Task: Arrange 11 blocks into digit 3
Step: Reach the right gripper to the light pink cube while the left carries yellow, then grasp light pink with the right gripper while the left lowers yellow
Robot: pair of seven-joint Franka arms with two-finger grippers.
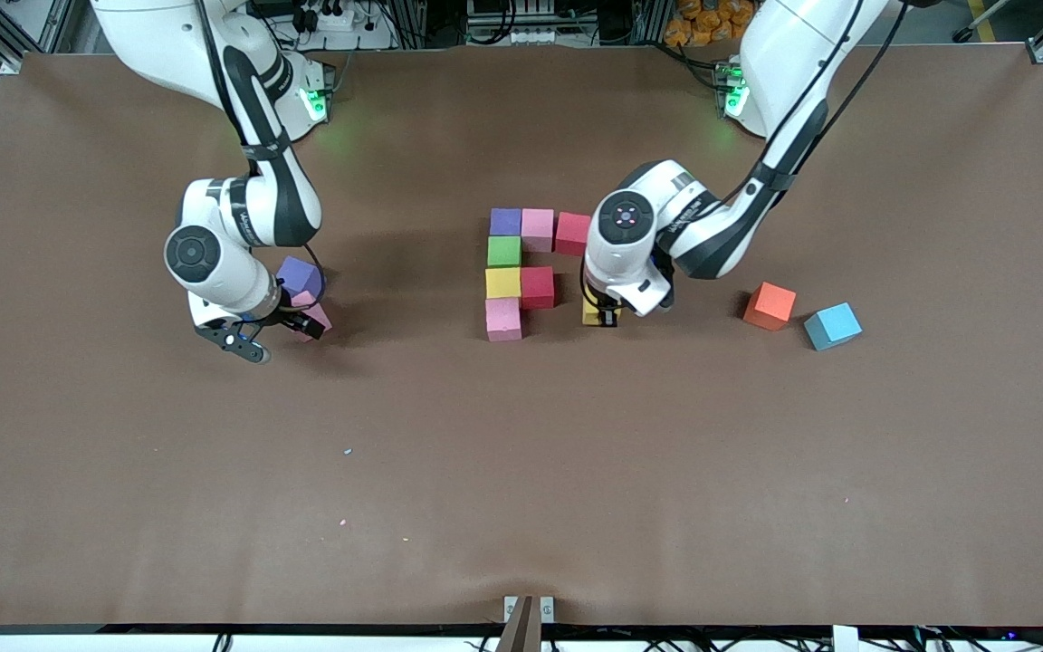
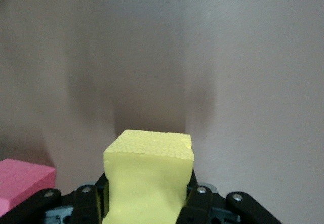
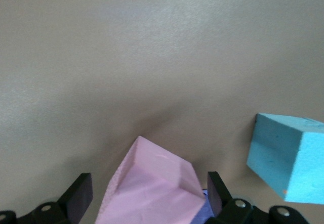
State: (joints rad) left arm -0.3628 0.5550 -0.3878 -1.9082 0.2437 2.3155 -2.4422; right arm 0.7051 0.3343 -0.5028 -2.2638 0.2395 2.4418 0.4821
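Yellow cube (image 2: 149,178) is clamped in left gripper (image 1: 602,317), just beside red cube (image 1: 537,287) twd left arm's table end; right gripper (image 3: 149,193) is spread wide over pink cube (image 3: 152,188).

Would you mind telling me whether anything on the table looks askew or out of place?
Yes. By the right hand, a pink block sits tilted on one corner against a purple block, not flat. The orange block and light-blue cube lie rotated, apart from the neat cluster.
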